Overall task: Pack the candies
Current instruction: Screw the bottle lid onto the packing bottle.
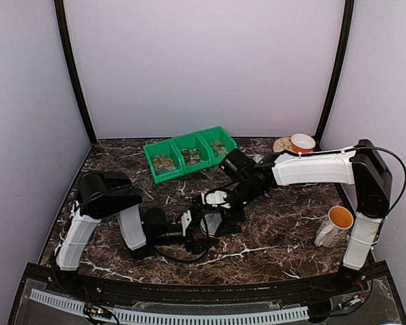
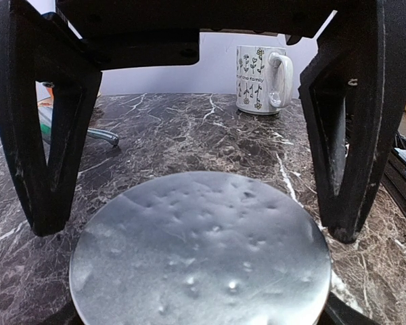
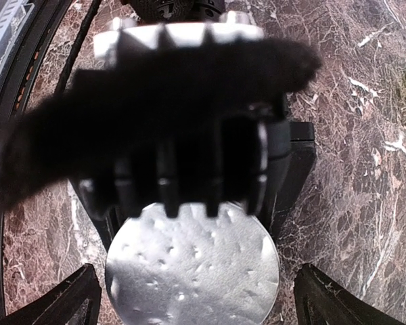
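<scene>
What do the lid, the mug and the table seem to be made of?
Lid: thin metal, probably; dull silver, pocked with small dents.
Mug: glazed ceramic; glossy white, printed flowers.
Table: marble or marble-print laminate; dark brown, white veins, slight sheen.

Between the left tool's (image 2: 196, 227) matt black plastic fingers (image 2: 44, 149) lies a dull, dimpled, metal-looking lid (image 2: 199, 257). Beyond it, the marble-look tabletop (image 2: 189, 135) shines smoothly; the mug (image 2: 257, 74) looks glazed ceramic.

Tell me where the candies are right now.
Top view: the candies lie in the three green bins at the back centre of the table, diagonally across from the mug at front right.
</scene>
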Robot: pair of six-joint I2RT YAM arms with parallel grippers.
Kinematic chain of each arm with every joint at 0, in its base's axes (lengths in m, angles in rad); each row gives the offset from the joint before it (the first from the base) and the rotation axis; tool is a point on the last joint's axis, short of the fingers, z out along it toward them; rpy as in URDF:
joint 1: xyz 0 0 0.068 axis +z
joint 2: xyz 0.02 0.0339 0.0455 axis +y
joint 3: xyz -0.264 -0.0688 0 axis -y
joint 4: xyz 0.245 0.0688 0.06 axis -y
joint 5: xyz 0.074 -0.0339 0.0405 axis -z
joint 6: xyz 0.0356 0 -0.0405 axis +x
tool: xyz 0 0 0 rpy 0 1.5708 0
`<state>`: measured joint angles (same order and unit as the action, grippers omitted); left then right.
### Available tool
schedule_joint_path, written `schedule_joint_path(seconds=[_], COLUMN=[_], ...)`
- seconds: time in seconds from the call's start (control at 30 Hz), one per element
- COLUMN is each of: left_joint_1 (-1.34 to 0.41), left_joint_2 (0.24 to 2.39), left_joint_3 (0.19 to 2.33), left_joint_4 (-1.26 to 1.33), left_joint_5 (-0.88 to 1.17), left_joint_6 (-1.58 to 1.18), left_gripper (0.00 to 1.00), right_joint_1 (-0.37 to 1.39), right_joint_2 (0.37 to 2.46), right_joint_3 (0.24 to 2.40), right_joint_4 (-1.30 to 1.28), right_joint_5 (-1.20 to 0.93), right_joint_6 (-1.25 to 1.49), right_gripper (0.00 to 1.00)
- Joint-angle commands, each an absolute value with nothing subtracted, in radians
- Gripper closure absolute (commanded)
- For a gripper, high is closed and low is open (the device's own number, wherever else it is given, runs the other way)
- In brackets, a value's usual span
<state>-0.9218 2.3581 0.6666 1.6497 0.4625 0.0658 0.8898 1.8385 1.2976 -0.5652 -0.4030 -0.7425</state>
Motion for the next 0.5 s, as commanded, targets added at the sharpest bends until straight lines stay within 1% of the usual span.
schedule_joint_path(seconds=[0.0,0.23,0.47], left_joint_1=[-0.922,-0.922,-0.922], left_joint_2=[2.533,2.534,2.533], left_joint_3=[0.584,0.586,0.587], left_joint_4=[1.596,1.592,1.591], left_joint_5=[0.489,0.488,0.480], left_joint_6=[0.180,0.179,0.178], left_gripper=[0.19,0.19,0.19], right_joint_1=[0.884,0.884,0.884], right_joint_2=[1.859,1.871,1.878], right_joint_3=[1.315,1.320,1.327], right_joint_4=[-0.543,-0.556,-0.554], right_joint_5=[-0.402,-0.411,-0.405], right_joint_6=[-0.723,-0.717,-0.692], right_gripper=[0.00,0.03,0.08])
